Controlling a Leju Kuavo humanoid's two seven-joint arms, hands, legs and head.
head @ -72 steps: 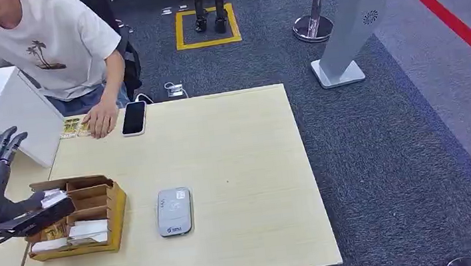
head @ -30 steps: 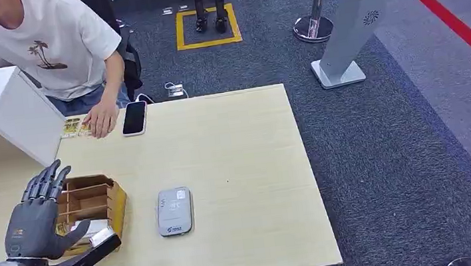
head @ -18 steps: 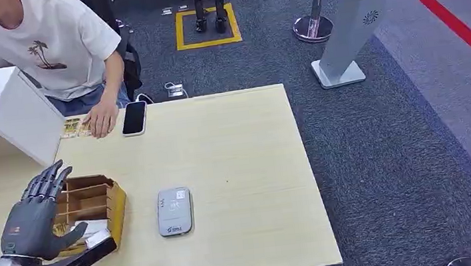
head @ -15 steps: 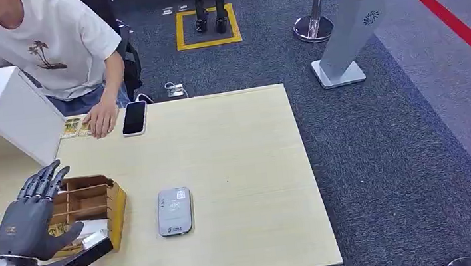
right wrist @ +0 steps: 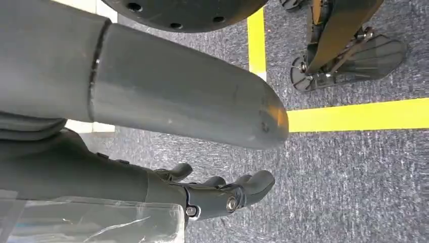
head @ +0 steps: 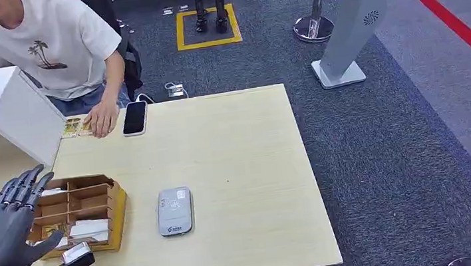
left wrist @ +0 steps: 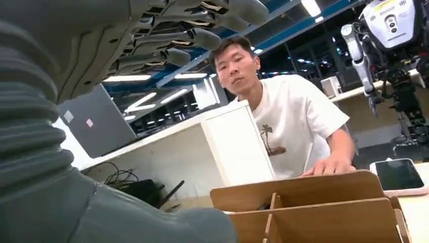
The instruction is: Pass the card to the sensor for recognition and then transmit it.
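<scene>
We see a pale matt wooden table [head: 234, 146], a brown plywood divided box [head: 93, 203], a smooth grey plastic sensor pad [head: 175, 211], rough blue-grey carpet [head: 383, 156] and a glossy black phone [head: 134, 118].

You have the sensor [head: 175, 211], a flat grey rounded device with a pale panel, lying face up on the desk [head: 236, 166] toward its front edge. The cards [head: 87, 229] are pale slips lying in the compartments of the open wooden box [head: 116, 211] near the desk's front left corner.
</scene>
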